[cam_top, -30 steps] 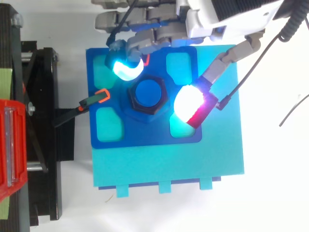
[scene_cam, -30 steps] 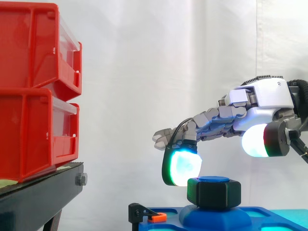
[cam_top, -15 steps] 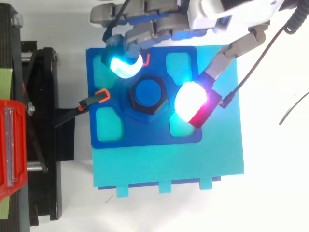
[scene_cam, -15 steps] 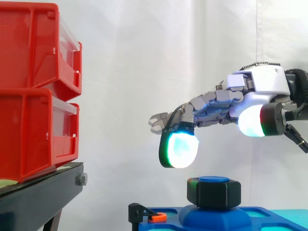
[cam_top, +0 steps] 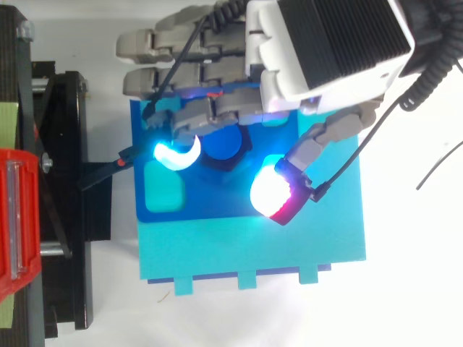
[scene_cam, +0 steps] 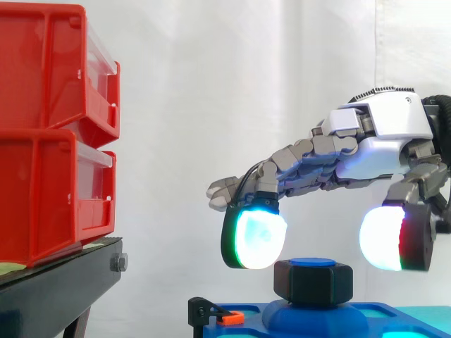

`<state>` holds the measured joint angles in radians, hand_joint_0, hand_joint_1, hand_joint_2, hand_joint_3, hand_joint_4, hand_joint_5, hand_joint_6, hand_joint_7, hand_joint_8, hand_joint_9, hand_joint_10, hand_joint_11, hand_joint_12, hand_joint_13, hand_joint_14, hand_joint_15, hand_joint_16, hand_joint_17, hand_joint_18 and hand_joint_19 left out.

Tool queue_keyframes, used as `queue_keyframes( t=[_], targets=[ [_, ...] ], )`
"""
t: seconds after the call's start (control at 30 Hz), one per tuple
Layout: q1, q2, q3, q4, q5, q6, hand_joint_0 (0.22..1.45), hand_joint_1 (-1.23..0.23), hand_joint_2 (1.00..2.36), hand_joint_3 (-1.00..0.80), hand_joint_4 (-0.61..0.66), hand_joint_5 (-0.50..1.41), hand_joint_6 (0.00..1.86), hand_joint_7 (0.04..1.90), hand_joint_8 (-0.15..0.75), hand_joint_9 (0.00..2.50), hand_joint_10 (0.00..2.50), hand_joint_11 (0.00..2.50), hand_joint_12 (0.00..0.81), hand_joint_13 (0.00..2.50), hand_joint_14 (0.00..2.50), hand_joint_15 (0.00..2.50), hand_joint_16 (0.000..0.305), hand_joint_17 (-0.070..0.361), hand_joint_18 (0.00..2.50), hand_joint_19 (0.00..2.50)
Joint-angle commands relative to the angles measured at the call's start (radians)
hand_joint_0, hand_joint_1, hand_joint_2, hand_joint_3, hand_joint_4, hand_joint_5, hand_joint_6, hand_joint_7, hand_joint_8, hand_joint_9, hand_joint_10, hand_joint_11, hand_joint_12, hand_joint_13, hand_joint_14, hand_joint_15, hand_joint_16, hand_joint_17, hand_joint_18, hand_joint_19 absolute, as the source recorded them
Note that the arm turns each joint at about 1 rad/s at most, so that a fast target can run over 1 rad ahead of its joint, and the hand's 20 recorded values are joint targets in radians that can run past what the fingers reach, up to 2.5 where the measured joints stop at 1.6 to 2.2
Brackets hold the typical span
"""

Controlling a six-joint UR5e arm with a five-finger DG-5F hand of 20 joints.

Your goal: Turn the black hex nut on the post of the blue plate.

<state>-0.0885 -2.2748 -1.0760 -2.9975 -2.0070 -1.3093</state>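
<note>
White curtain (scene_cam: 211, 105) backdrop, red bins (scene_cam: 49, 134) at left | side view: black hex nut (scene_cam: 313, 283) on post (scene_cam: 313, 263) of blue plate (cam_top: 217, 211); hand (scene_cam: 380, 141) spread wide, glowing pads (scene_cam: 257, 239) flanking nut, gripping nothing | top view: hand covers part of nut | since earlier: hand raised slightly and shifted over nut | pad-to-nut contact unclear

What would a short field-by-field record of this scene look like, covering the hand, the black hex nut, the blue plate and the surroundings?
hand: open, poised over the nut
pads: one on each side of the nut in the side view; contact unclear
black hex nut: seated on the post, level
blue plate: flat on a teal base
surroundings: red bins stacked on a black stand, left in the side view
</note>
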Motion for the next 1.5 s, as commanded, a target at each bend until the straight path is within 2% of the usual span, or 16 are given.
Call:
queue_keyframes(
  t=[0.0,0.33,0.57,0.67,0.8,1.1,1.37,1.47],
  targets=[
    [0.015,0.000,-0.012,0.005,0.013,0.010,0.49,-0.82,1.00,-0.50,0.10,-0.28,0.50,0.78,0.197,0.03,0.00,0.00,0.338,0.00,0.00,0.00,0.047,0.107,0.00,0.36],
    [0.021,-0.002,-0.013,0.028,0.019,0.015,0.52,-0.86,1.00,-0.50,0.07,-0.30,0.50,0.75,0.178,0.00,0.00,0.00,0.331,0.00,0.00,0.00,0.046,0.103,0.00,0.37],
    [0.021,-0.002,-0.019,0.048,0.019,0.012,0.50,-0.84,1.00,-0.50,0.10,-0.29,0.50,0.75,0.191,0.00,0.00,0.00,0.340,0.00,0.00,0.00,0.047,0.107,0.00,0.36],
    [0.021,-0.002,-0.038,0.054,0.017,0.013,0.51,-0.84,1.00,-0.50,0.10,-0.28,0.50,0.77,0.192,0.01,0.00,0.00,0.337,0.00,0.00,0.00,0.047,0.105,0.00,0.35],
    [0.021,-0.002,-0.061,0.112,0.017,0.031,0.51,-0.83,1.00,-0.50,0.10,-0.28,0.50,0.77,0.193,0.01,0.00,0.00,0.336,0.00,0.00,0.00,0.047,0.105,0.00,0.36],
    [0.015,-0.002,-0.061,0.132,0.013,0.021,0.51,-0.82,1.00,-0.50,0.11,-0.28,0.50,0.77,0.195,0.02,0.00,0.00,0.337,0.00,0.00,0.00,0.047,0.105,0.00,0.36],
    [0.015,-0.002,-0.085,0.160,0.013,0.019,0.50,-0.79,1.00,-0.50,0.12,-0.27,0.50,0.79,0.200,0.03,0.00,0.00,0.338,0.00,0.00,0.00,0.047,0.105,0.00,0.36],
    [0.019,-0.002,-0.091,0.173,0.014,0.019,0.50,-0.78,1.00,-0.50,0.13,-0.27,0.50,0.79,0.201,0.03,0.00,0.00,0.338,0.00,0.00,0.00,0.047,0.106,0.00,0.36]
  ],
)
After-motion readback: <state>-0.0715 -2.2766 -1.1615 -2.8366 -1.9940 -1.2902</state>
